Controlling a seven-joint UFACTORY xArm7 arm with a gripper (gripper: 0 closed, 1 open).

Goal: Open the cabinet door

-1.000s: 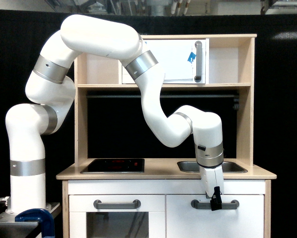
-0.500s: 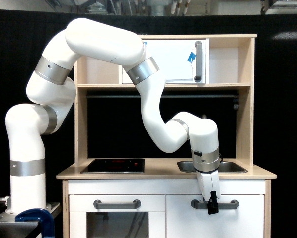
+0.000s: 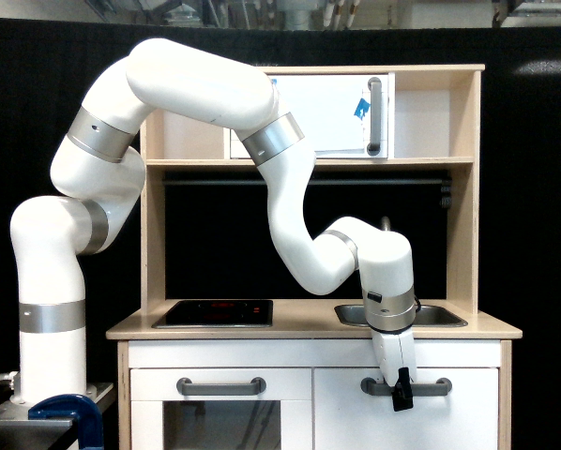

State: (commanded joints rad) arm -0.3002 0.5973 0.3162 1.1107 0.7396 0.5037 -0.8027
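Observation:
The cabinet door (image 3: 454, 422) is the plain white panel at the lower right of the toy kitchen. It looks flush with the front. A horizontal grey bar handle (image 3: 432, 385) runs near its top edge. My gripper (image 3: 401, 394) points down from the white arm and sits right on the left half of that handle. Its black fingers (image 3: 402, 397) overlap the bar. From this side-on view I cannot tell whether the jaws are closed around the bar.
A white door with a glass window (image 3: 219, 420) is to the left of the cabinet door. On the counter are a black hob (image 3: 213, 312) and a sink (image 3: 442, 316). An upper white door with blue tape (image 3: 332, 112) is on the shelf. A blue clamp (image 3: 69, 412) holds the arm's base.
The wrist has shifted a little toward the exterior view's left and dropped, bringing the black fingers lower over the handle. The cabinet door has not visibly moved.

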